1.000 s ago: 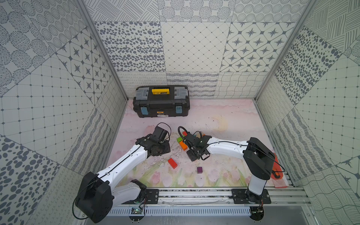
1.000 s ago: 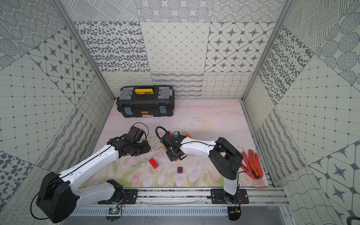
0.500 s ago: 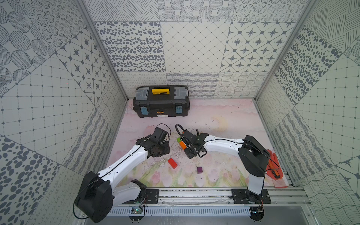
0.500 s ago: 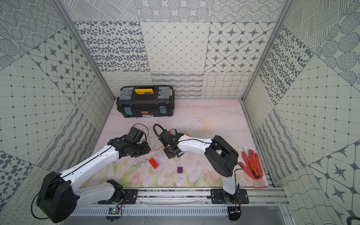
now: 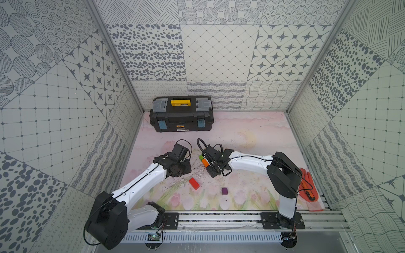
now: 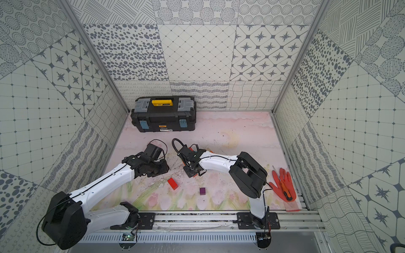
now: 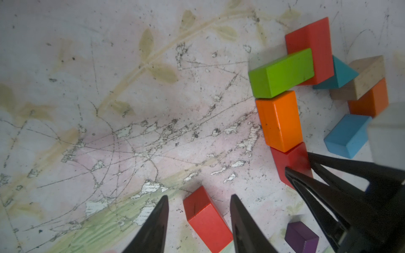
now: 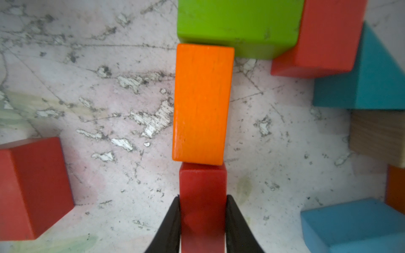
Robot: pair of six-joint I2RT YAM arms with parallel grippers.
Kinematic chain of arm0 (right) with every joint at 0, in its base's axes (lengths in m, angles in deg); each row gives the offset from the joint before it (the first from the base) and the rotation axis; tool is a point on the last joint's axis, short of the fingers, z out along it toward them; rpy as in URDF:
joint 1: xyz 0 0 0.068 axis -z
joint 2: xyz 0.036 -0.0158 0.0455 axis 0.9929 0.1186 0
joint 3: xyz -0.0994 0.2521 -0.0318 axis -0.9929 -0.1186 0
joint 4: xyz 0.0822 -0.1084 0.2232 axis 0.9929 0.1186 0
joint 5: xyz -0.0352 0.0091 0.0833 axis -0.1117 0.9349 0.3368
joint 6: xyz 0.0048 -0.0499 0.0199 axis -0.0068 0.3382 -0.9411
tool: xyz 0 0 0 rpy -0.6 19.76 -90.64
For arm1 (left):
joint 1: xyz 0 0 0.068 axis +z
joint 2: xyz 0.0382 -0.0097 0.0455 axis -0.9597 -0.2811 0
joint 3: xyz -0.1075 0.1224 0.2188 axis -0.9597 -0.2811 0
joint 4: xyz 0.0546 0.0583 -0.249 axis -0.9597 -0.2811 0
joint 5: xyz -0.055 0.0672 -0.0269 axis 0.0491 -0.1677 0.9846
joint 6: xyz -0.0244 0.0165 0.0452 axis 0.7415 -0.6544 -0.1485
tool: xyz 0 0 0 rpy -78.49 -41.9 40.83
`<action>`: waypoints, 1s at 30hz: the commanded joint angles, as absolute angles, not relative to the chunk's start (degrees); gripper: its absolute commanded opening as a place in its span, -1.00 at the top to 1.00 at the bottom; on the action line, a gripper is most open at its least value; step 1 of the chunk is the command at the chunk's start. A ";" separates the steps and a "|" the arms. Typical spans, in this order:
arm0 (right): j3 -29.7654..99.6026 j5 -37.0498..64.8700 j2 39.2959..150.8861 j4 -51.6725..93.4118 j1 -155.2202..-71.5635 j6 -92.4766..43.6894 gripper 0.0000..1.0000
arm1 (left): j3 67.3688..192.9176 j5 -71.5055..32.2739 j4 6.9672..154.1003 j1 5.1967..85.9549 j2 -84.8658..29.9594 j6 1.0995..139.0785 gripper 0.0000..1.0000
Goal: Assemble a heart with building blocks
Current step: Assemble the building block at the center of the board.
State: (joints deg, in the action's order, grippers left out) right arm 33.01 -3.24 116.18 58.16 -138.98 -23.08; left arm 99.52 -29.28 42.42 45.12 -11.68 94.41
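Observation:
My right gripper (image 8: 202, 198) is shut on a red brick (image 8: 202, 181). The brick's free end touches the end of an orange brick (image 8: 201, 105), in line with it. Beyond the orange brick lie a green brick (image 8: 236, 26), another red brick (image 8: 324, 37), the teal triangle (image 8: 372, 76), a plain-wood brick (image 8: 379, 135), a second orange brick (image 8: 395, 188) and a blue brick (image 8: 355, 227), forming part of the heart outline. My left gripper (image 7: 199, 197) is open, and a loose red brick (image 7: 206, 219) shows between its fingers without touching them. The purple cube (image 5: 224, 191) lies alone nearer the front.
A black toolbox (image 5: 181, 118) with a yellow handle stands at the back left. A red glove (image 6: 282, 183) with a screwdriver (image 6: 285, 190) on it lies at the front right by the wall. The mat is worn and scratched around the blocks.
My right arm has carried the held red brick slightly left, up to the orange brick's end. The left arm has hardly moved.

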 commanded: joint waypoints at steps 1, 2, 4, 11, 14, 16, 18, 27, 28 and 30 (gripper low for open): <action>33.84 -2.92 118.13 56.45 -138.80 -22.75 0.46 | 99.32 -28.77 43.48 45.29 -12.05 94.42 0.09; 33.69 -2.87 118.06 56.24 -138.79 -22.74 0.45 | 99.25 -28.77 43.55 45.31 -12.04 94.49 0.09; 33.57 -2.75 117.93 56.01 -138.75 -22.58 0.45 | 99.06 -28.79 43.64 45.33 -11.96 94.44 0.09; 33.88 -3.16 118.27 55.83 -138.79 -22.51 0.45 | 98.82 -28.68 43.74 45.44 -12.09 94.44 0.09; 34.10 -3.14 118.64 56.14 -138.81 -22.48 0.36 | 98.87 -28.52 43.74 45.45 -12.13 94.46 0.08; 33.53 -3.10 118.14 55.70 -138.76 -22.66 0.07 | 98.83 -28.52 43.62 45.51 -12.06 94.47 0.07; 32.91 -3.38 117.44 55.41 -138.76 -22.84 -0.13 | 98.96 -28.64 43.43 45.47 -12.13 94.49 0.06; 30.57 -3.42 110.32 55.43 -139.27 -23.39 -0.44 | 99.96 -27.29 40.08 45.01 -12.21 96.41 0.05; 30.29 -4.11 109.23 55.69 -139.38 -23.59 -0.45 | 100.02 -26.99 39.81 44.47 -12.29 96.76 0.05; 29.46 -5.61 106.45 56.42 -139.35 -24.45 -0.46 | 100.19 -26.79 39.25 42.08 -12.44 97.78 0.04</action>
